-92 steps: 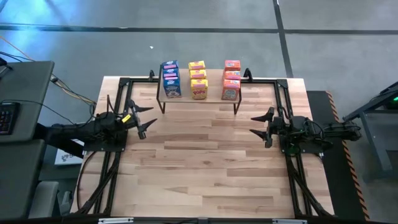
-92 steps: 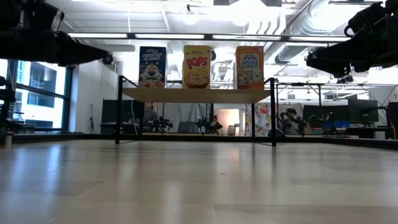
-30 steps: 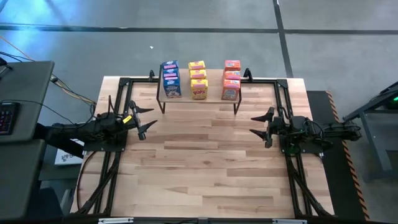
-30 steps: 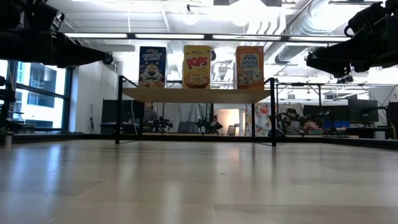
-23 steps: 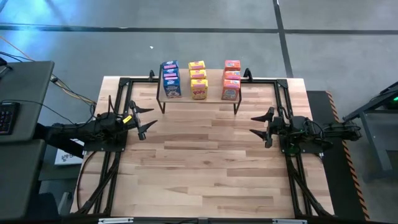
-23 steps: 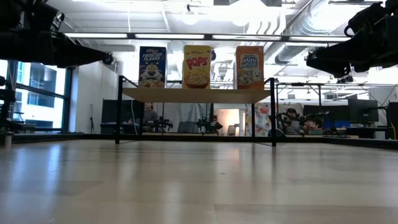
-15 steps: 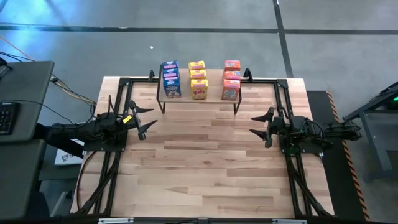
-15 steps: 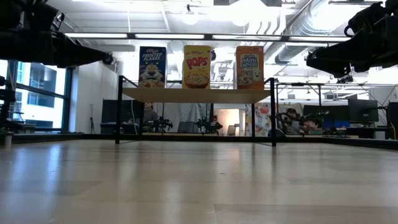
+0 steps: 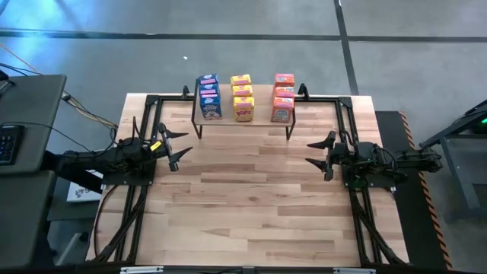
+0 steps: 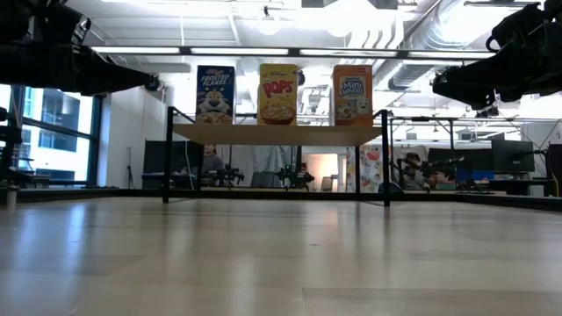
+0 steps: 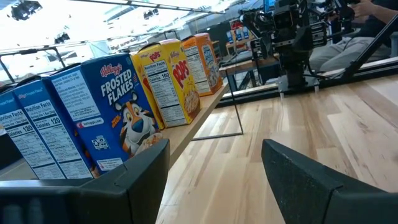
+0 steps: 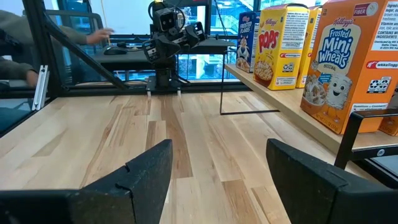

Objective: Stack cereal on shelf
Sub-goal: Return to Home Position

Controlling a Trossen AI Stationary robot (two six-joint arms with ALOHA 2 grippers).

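The cereal boxes stand upright on the shelf (image 9: 262, 122), a light wooden top on thin black legs at the table's far side. They form three rows: blue (image 9: 209, 97), yellow (image 9: 243, 97) and orange-red (image 9: 283, 97). The low view shows the front boxes: blue (image 10: 215, 93), yellow (image 10: 278, 93), orange (image 10: 352, 94). My left gripper (image 9: 175, 144) waits open at the table's left, with nothing between its fingers. My right gripper (image 9: 318, 151) waits open at the table's right, also empty.
A black metal frame (image 9: 346, 122) runs along the table's left, far and right sides, and both arms sit on it. Bare wooden tabletop (image 9: 243, 198) lies between the arms and toward the near edge. People sit at desks in the room beyond the table (image 12: 12, 43).
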